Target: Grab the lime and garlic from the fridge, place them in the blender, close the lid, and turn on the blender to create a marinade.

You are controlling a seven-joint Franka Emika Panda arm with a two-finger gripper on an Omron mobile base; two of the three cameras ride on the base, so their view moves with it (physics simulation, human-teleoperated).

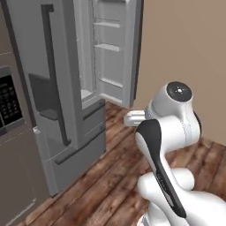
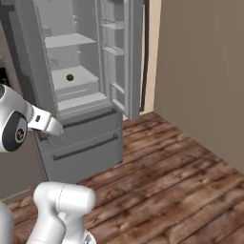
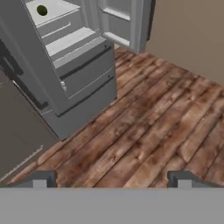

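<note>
The tall grey fridge (image 1: pixel 66 114) (image 2: pixel 86 138) (image 3: pixel 83 65) stands with its right door (image 2: pixel 120 57) swung open and its left door shut. On a light grey shelf inside lies the small dark-green lime (image 2: pixel 69 77) (image 3: pixel 42 10). My gripper (image 3: pixel 111 178) is open with nothing between its fingertips (image 3: pixel 40 178). It hangs over the wooden floor, well short of the fridge and below the lime's shelf. The garlic, the blender and the lid are out of view.
The open door's shelves (image 1: pixel 108 46) jut away from the beige wall (image 2: pixel 200 71) on the right. A dark cabinet with a black panel (image 1: pixel 9 101) flanks the fridge on the left. Two closed drawers (image 2: pixel 88 143) sit below the shelves. Wooden floor (image 3: pixel 144 131) stretches in front.
</note>
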